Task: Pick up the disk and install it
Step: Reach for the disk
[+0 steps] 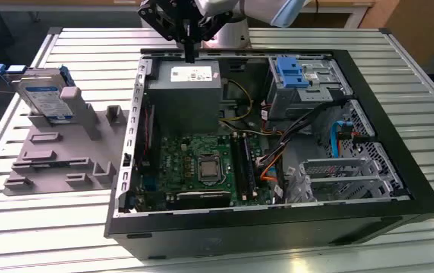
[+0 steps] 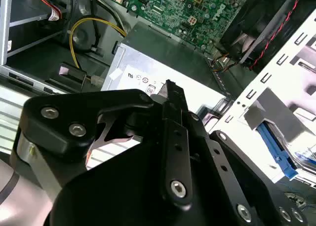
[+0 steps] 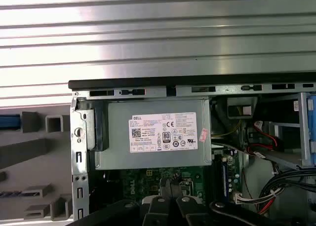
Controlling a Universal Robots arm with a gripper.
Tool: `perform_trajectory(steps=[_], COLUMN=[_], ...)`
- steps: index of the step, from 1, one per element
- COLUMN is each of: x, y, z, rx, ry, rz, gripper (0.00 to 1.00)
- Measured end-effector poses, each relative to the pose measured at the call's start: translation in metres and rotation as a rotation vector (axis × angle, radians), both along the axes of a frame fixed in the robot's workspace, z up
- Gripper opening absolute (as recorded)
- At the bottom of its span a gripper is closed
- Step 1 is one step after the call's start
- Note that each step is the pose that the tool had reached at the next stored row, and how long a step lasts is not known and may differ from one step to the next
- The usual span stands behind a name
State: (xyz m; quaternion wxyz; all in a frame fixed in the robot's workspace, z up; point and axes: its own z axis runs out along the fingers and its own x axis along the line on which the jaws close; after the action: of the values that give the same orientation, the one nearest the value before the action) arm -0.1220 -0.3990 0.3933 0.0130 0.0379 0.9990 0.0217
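The disk [image 1: 44, 94], a silver drive with a white-and-blue label and blue side rails, stands tilted on a grey fixture [image 1: 57, 153] at the exterior view's left, outside the computer case. My gripper [image 1: 190, 56] hangs over the case's far edge, above the grey power supply [image 1: 185, 85], well to the right of the disk. Its dark fingers are pressed together with nothing between them. In both wrist views the gripper [image 2: 170, 88] [image 3: 170, 191] points at the power supply [image 3: 158, 137] and its white sticker.
The open black computer case [image 1: 277, 227] lies on a slatted metal table [image 1: 34, 216]. Inside are the green motherboard [image 1: 201, 165], bundled cables [image 1: 273, 165], a bare blue bracket [image 1: 289, 71] at the far right and a metal drive cage [image 1: 346, 176] at the near right.
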Motion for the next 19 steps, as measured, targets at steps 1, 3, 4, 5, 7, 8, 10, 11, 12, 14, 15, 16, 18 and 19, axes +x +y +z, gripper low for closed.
perform_trajectory(steps=[1, 3, 4, 5, 7, 8, 10, 11, 12, 14, 15, 16, 18, 19], x=[0.0, 0.0, 0.0, 0.0, -0.0006, -0.0009, -0.0019, -0.0023, -0.0027, -0.0029, -0.003, -0.003, -0.0031, -0.0038], y=[0.0, 0.0, 0.0, 0.0, 0.0001, 0.0001, 0.0, 0.0, 0.0, 0.0, 0.0, 0.0, 0.0, 0.0], z=[0.0, 0.0, 0.0, 0.0, 0.0, 0.0, 0.0, -0.0001, 0.0, 0.0, 0.0, 0.0, 0.0, 0.0], rx=[0.0001, 0.0001, 0.0, 0.0001, -0.0001, 0.0, 0.0001, 0.0001, 0.0, 0.0, 0.0, 0.0, 0.0, 0.0001], ry=[0.0, 0.0, 0.0, -0.0001, 0.0, 0.0, -0.0001, -0.0001, 0.0, 0.0, 0.0, 0.0, 0.0, -0.0001], rz=[0.0, 0.0, 0.0, 0.0, 0.0, 0.0, 0.0, 0.0, 0.0, 0.0, 0.0, 0.0, 0.0, 0.0], gripper=[0.11, 0.11, 0.11, 0.11, 0.11, 0.11, 0.11, 0.11, 0.11, 0.11, 0.11, 0.11, 0.11, 0.11])
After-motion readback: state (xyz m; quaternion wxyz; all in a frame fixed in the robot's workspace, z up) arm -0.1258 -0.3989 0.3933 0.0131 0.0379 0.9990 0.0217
